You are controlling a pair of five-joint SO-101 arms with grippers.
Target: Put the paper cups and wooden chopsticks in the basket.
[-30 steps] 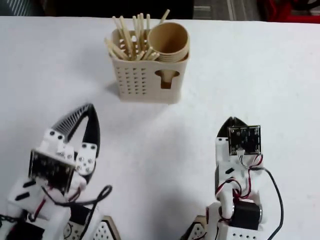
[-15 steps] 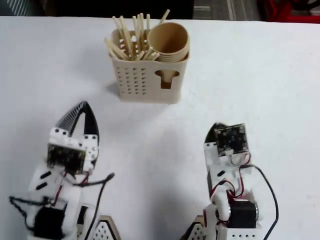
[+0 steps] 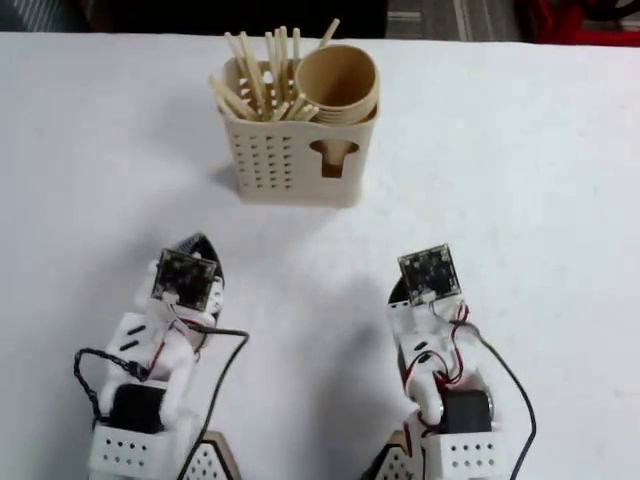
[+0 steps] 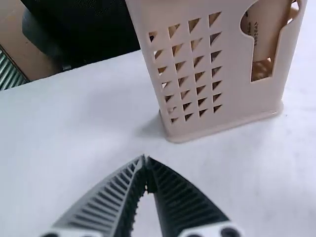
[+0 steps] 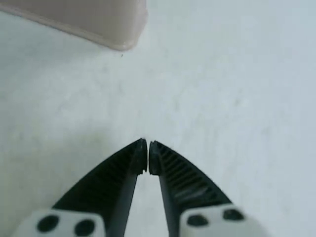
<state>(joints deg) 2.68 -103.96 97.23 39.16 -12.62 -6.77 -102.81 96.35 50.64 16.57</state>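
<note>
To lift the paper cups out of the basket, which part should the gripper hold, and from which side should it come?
Probably the top rim of the paper cups, from above, on the side away from the chopsticks. The open mouth stands above the walls of the basket, so one finger could go inside, one outside.

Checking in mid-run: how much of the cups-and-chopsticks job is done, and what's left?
Done: the stacked brown paper cups and the bundle of wooden chopsticks stand inside the beige perforated plastic basket. In hand: nothing; the left tool and right tool are shut and empty above the white table. Left: probably nothing, since every cup and chopstick in sight is in the basket.
</note>
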